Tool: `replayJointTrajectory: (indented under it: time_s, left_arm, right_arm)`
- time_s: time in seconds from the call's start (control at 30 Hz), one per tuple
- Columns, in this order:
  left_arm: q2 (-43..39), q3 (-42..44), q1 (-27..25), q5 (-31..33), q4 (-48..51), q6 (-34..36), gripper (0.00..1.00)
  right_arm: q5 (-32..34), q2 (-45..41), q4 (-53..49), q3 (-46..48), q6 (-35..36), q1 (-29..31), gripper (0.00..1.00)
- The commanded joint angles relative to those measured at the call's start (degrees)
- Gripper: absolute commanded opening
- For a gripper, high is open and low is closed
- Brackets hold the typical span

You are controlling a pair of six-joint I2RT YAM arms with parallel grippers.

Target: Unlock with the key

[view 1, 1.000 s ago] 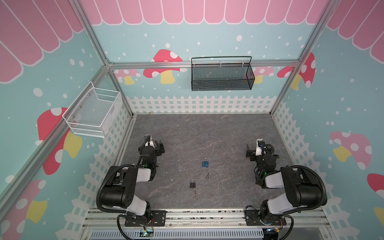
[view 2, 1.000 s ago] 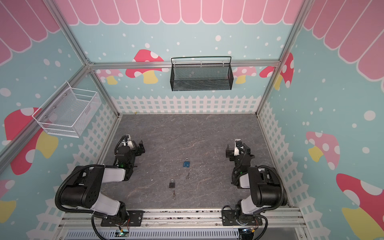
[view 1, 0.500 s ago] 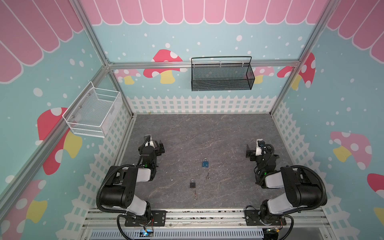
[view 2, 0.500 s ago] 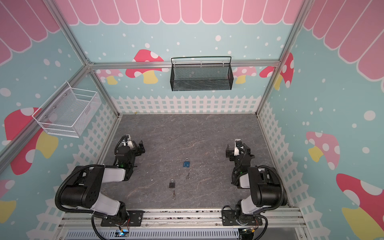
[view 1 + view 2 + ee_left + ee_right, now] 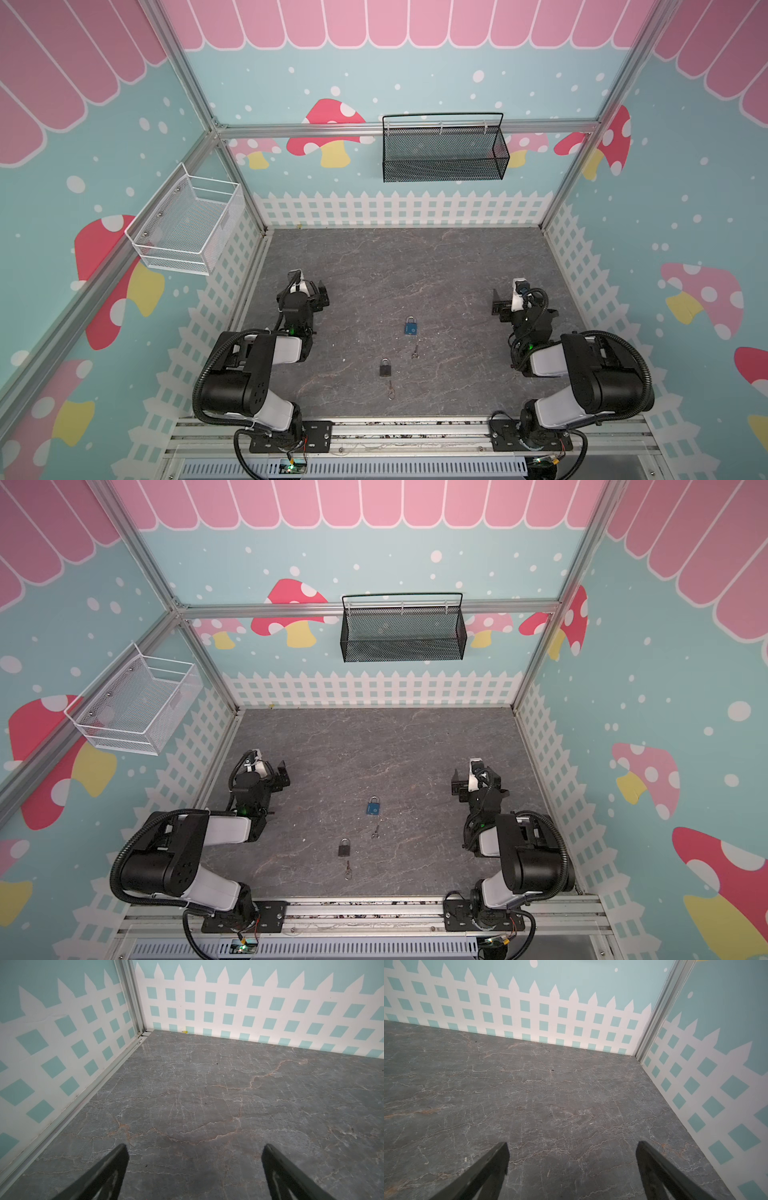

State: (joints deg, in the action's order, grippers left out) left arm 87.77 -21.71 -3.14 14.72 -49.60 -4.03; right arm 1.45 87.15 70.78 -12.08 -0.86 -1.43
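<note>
Grey bench [image 5: 415,266]: it is carrying two padlocks and two keys near its middle, between my two arms.
Left arm: I am holding it folded back on itself at the left side of the bench, elbow near my base and wrist pointing toward the back fence [image 5: 399,208].
Left end effector [image 5: 321,292]: its jaws are standing wide apart and gripping nothing. In the wrist view the dark fingertips [image 5: 122,1153] are framing only bare stone.
Right arm: I am holding it folded the same way at the right side, wrist low and facing the back fence.
Right end effector [image 5: 498,305]: its jaws are also gaping wide and holding nothing, with only bare bench showing between them in the wrist view.
Blue padlock [image 5: 410,326]: it is lying flat with its shackle toward the back, well apart from both end effectors.
Far key [image 5: 414,352]: it is lying near the blue padlock, on the side toward my bases, not touching it.
Black padlock [image 5: 385,368]: it is lying flat, nearer my bases and slightly left of the blue one.
Near key [image 5: 390,390]: it is lying just beside the black padlock's body, closest to my bases.
</note>
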Motion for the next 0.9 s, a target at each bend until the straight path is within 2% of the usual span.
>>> replayJointTrajectory:
  time_s: [0.0,0.33,0.43,0.57,0.67,0.77,0.87]
  left_arm:
    - [0.4,-0.8,0.1,-0.6,-1.1,1.3,1.0]
    - [-0.3,0.4,0.0,0.7,-2.7,0.8,1.0]
    - [-3.5,2.6,0.1,1.6,-4.5,0.4,1.0]
    - [-11.1,3.4,0.0,0.4,0.8,0.6,1.0]
    - [-18.6,2.3,0.1,0.0,10.0,-1.4,1.0]
    - [-24.6,-0.2,0.1,-1.0,18.9,-5.5,1.0]
    - [-30.1,-2.9,0.5,0.5,28.1,-18.2,1.0]
  right_arm:
    - [-0.4,-0.3,2.0,-0.4,0.9,0.2,0.98]
    - [1.0,-3.4,0.7,0.2,0.1,0.2,0.98]
    - [2.2,-7.2,-3.7,-0.3,-0.6,0.2,0.98]
    - [1.3,-13.2,-13.4,-2.9,-1.6,0.2,0.98]
    - [1.1,-16.6,-20.1,-5.0,-5.7,0.2,0.98]
    - [5.6,-19.9,-26.8,-6.6,-15.6,0.2,0.98]
    - [8.6,-24.6,-38.5,-8.9,-27.5,0.1,0.98]
